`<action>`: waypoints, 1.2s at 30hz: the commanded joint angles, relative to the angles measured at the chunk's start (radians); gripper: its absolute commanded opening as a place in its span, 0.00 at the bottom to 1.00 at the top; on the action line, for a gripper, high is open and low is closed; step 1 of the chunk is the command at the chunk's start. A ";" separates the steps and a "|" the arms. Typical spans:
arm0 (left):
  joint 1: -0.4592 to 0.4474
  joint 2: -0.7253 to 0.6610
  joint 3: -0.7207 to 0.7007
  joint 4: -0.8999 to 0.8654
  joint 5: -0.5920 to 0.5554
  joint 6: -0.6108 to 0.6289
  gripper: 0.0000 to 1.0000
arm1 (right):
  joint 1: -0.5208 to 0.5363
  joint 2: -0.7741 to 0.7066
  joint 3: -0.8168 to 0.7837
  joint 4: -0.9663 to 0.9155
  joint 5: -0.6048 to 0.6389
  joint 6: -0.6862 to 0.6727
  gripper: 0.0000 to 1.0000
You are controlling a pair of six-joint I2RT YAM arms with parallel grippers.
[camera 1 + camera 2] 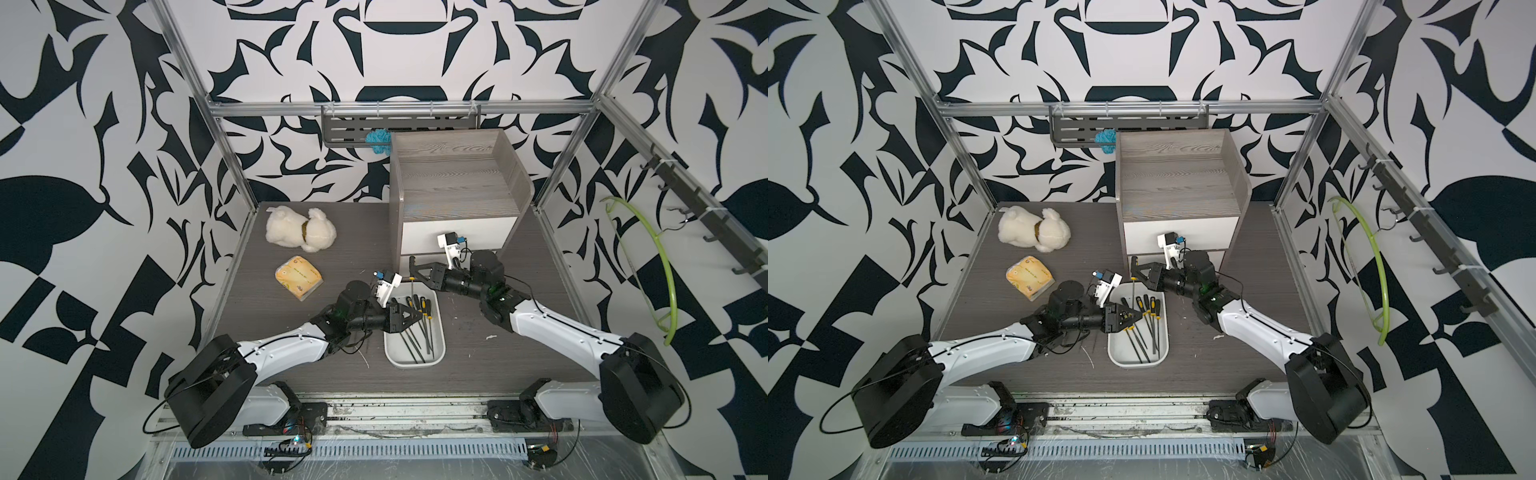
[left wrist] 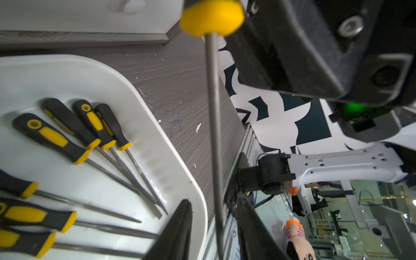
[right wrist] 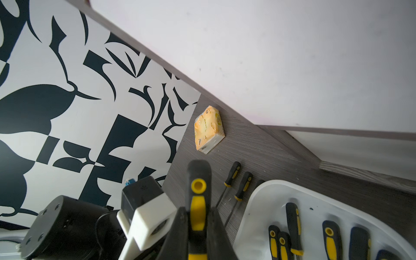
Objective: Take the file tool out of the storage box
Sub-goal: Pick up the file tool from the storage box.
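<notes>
Storage box (image 1: 415,365): white, on surface (image 1: 332,365), other files (image 2: 51,137) inside. Right jaws: clenched on file (image 2: 213,112) handle; file hangs upright over box's far end. Left jaws: apart, straddling shaft; close squarely mid-shaft, avoid twisting.

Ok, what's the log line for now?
right pincer: shut on file handle | left pincer: open around its shaft | storage box: other files inside

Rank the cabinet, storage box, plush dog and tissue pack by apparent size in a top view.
Largest to smallest:
1. cabinet
2. storage box
3. plush dog
4. tissue pack
</notes>
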 commanded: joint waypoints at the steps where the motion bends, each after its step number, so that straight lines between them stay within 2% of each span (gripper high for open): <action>1: -0.004 0.004 0.015 0.033 0.024 -0.004 0.37 | 0.006 -0.014 0.002 0.050 0.023 -0.021 0.00; 7: -0.004 -0.003 0.016 0.018 0.014 0.003 0.22 | 0.008 -0.015 -0.003 0.045 0.032 -0.027 0.00; 13: -0.005 -0.010 0.015 0.000 -0.005 0.007 0.21 | 0.010 -0.018 -0.003 0.038 0.036 -0.036 0.00; 14: -0.005 -0.012 0.015 -0.002 -0.005 0.008 0.18 | 0.011 -0.020 -0.003 0.032 0.037 -0.039 0.00; 16: -0.006 -0.013 0.016 -0.012 -0.011 0.011 0.05 | 0.010 -0.021 -0.002 0.030 0.038 -0.042 0.00; 21: -0.007 -0.013 0.018 -0.015 -0.014 0.016 0.00 | 0.017 -0.014 -0.001 0.030 0.036 -0.044 0.00; 22: -0.007 -0.016 0.019 -0.022 -0.018 0.018 0.00 | 0.019 -0.014 -0.001 0.030 0.034 -0.042 0.04; 26: -0.008 -0.035 0.022 -0.072 -0.039 0.039 0.00 | 0.019 -0.026 -0.002 0.022 0.018 -0.039 0.31; 28: -0.008 -0.092 0.040 -0.170 -0.069 0.068 0.00 | 0.019 -0.038 0.003 -0.004 0.010 -0.051 0.36; 31: -0.007 -0.160 0.119 -0.464 -0.175 0.169 0.00 | 0.019 -0.066 0.024 -0.074 -0.023 -0.102 0.43; 33: -0.008 -0.195 0.188 -0.708 -0.308 0.208 0.00 | 0.019 -0.088 0.049 -0.150 -0.037 -0.158 0.44; 36: -0.008 -0.220 0.283 -1.065 -0.575 0.220 0.00 | 0.019 -0.131 0.067 -0.259 0.002 -0.243 0.44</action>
